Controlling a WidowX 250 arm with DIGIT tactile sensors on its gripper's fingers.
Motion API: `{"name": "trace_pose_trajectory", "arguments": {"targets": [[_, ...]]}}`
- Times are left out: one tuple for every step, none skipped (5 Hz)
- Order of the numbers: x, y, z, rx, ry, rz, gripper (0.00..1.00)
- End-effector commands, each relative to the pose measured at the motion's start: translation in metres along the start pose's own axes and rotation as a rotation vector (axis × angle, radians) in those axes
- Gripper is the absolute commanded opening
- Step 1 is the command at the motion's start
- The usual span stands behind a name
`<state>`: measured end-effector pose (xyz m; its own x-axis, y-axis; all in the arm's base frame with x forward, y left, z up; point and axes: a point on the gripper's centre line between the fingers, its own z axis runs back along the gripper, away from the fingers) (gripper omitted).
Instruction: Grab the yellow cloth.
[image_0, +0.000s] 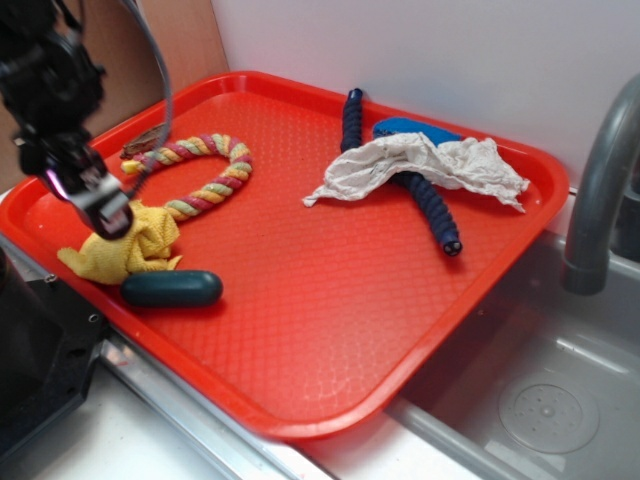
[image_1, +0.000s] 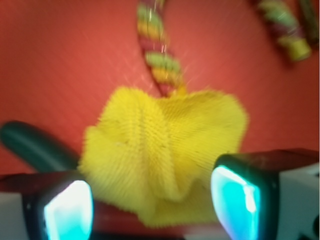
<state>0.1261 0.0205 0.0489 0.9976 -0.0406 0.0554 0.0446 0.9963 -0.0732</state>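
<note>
yellow cloth (image_0: 125, 250) hemmed by twisted rope (image_0: 205, 170) behind, dark green capsule (image_0: 172, 288) in front, red tray (image_0: 330, 300) centre open

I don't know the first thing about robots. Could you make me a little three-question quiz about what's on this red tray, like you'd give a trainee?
1. True or false: the gripper has its jaws open, one on each side of the yellow cloth.
2. What lies draped over the dark blue ribbed toy?
A. the twisted rope
B. the off-white rag
C. the dark teal capsule
3. Fill in: the dark teal capsule lies right beside the ____ cloth, near the front rim of the red tray.

Key
1. True; the wrist view shows the cloth between the spread jaws.
2. B, the off-white rag.
3. yellow
</note>
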Motion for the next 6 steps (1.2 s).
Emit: {"name": "trace_pose_trajectory", "arguments": {"targets": [[0.012, -0.015, -0.032, 0.012, 0.034, -0.044, 1.0], [0.012, -0.013, -0.028, 0.02, 0.025, -0.013, 0.0], [0.012, -0.009, -0.019, 0.02, 0.029, 0.003, 0.0], [0.015, -0.003, 0.013, 0.042, 0.016, 0.047, 0.0], [0.017, -0.002, 0.059, 0.013, -0.027, 0.133, 0.0], [0.028, -0.013, 0.106, 0.041, -0.055, 0.177, 0.0]]}}
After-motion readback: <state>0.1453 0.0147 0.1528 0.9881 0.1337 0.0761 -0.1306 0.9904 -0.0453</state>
